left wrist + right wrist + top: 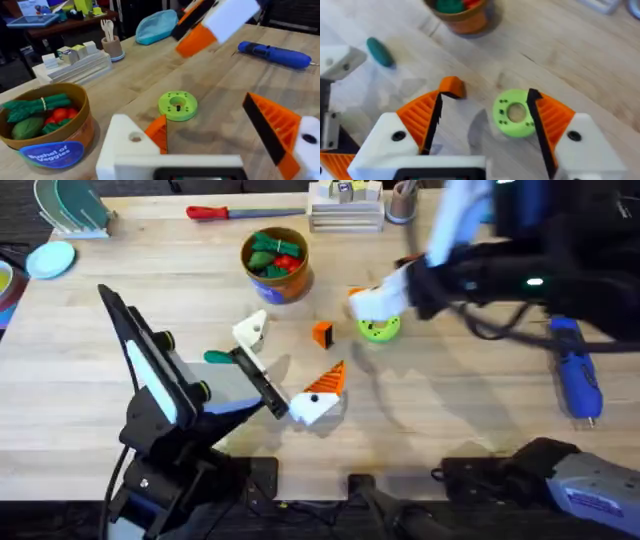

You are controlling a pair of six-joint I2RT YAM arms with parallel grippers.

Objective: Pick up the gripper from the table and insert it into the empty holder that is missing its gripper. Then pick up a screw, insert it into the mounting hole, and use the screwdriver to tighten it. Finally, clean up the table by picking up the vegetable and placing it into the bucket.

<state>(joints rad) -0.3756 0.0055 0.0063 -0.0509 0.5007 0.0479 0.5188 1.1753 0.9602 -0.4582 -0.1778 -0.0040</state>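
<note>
Overhead, we see the right gripper (pixel 378 305) above the green disc (pixel 380 329); the orange wedge (pixel 321 333) lies at its nine o'clock, the bucket (pixel 276 264) at eleven, the blue screwdriver (pixel 577 370) at three. Left wrist: the left gripper (pixel 210 150) has one orange pad and a bare white holder (pixel 131 145) — jaws wide. Right wrist: fingers spread wide over disc and wedge.

Overhead looks down on table (pixel 90 400); both wrist views close, low, sharing green disc (pixel 177 105)

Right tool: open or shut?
Open. In its wrist view the right tool has its orange pads spread apart over bare table, beside the green disc.
</note>
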